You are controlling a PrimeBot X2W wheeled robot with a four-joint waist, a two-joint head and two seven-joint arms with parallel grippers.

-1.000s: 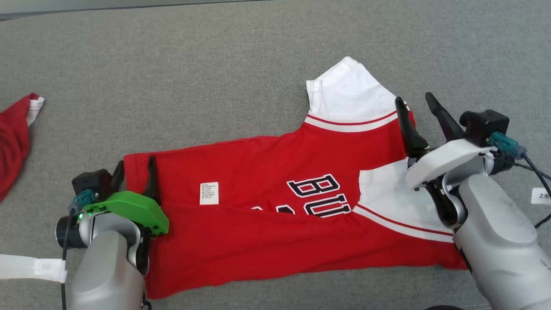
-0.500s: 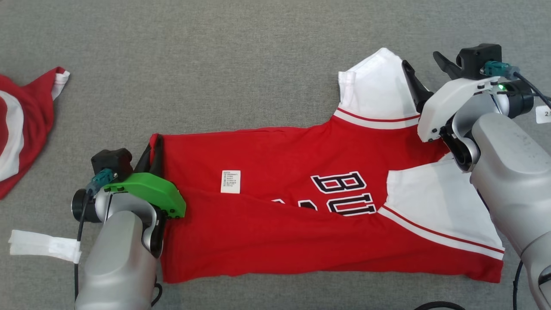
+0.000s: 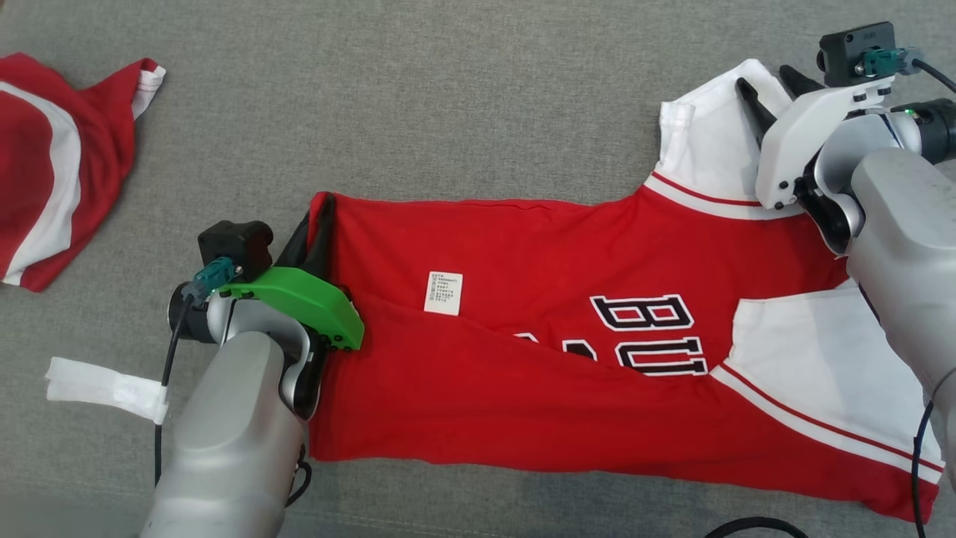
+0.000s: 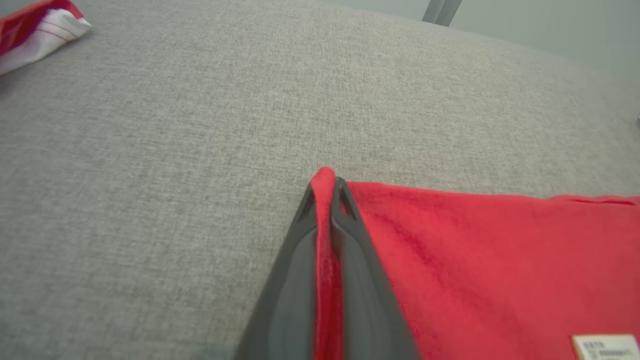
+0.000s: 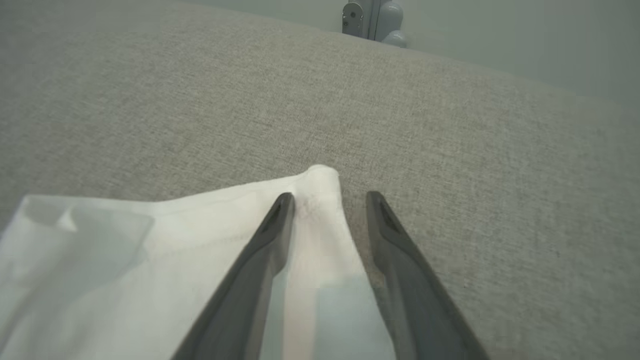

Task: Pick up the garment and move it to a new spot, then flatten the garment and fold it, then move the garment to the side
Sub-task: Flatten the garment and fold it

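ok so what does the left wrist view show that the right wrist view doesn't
Left wrist view, not the right: the left tool shut on the red corner of the shirt, a white label, and another red and white garment at the upper left.
Right wrist view, not the left: the right tool open, straddling the tip of the shirt's white sleeve, and a grey metal fitting beyond the far edge.
Both: the grey cloth surface and part of the same shirt.

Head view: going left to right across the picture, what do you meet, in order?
Crumpled red-and-white garment → left gripper, pinching the red jersey's corner → white care label → black BU lettering → right gripper.
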